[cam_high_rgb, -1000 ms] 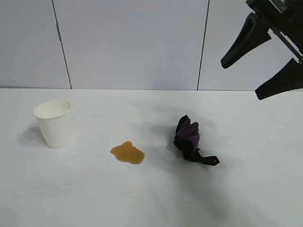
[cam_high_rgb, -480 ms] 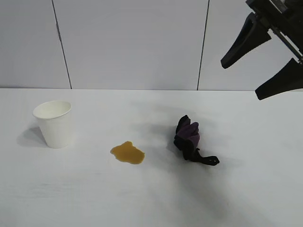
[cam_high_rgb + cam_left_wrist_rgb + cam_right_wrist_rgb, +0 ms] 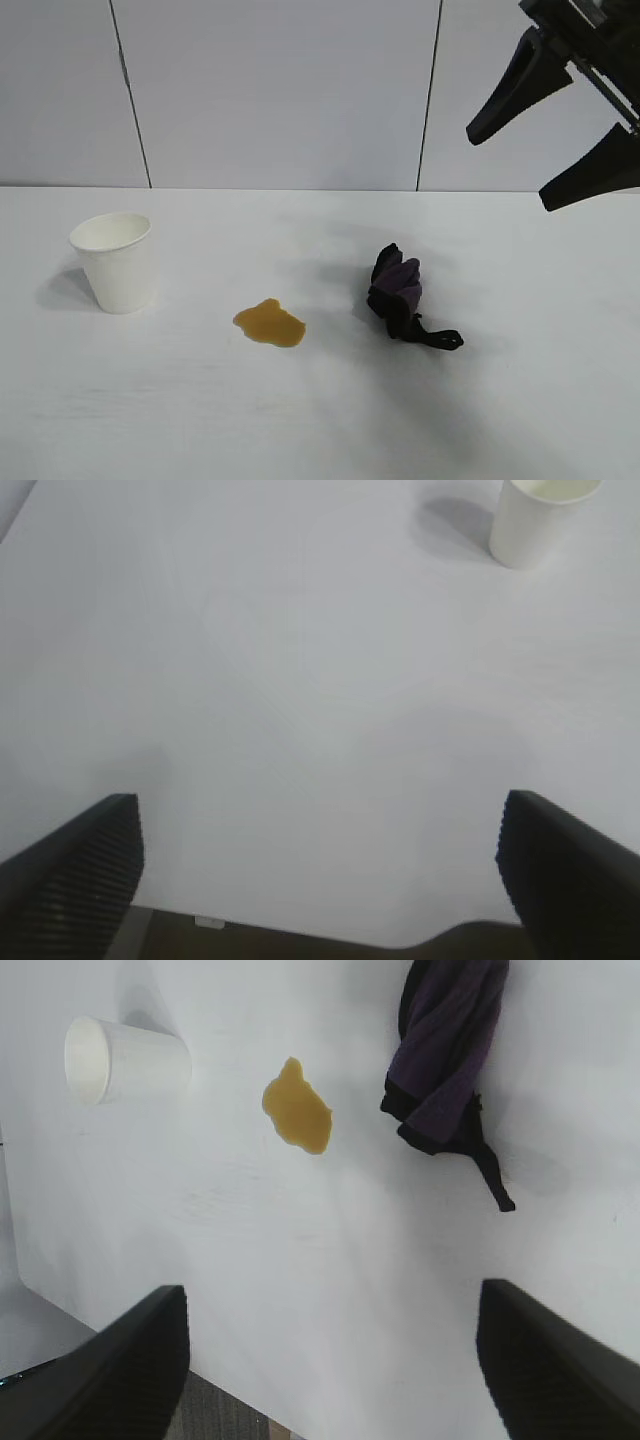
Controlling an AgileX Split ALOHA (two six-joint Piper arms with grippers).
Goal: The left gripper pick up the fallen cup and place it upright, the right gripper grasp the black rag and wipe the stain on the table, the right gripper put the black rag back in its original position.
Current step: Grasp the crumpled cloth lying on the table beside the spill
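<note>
Exterior view showed the paper cup (image 3: 113, 261) already upright, so the black rag (image 3: 400, 293) came next: on the worktop (image 3: 320, 420) beside the stain (image 3: 268, 323), soft and light, best pinched mid-bundle. The right end effector (image 3: 555, 130) hung above, fingers apart; the left end effector (image 3: 320, 880) was likewise open.
</note>
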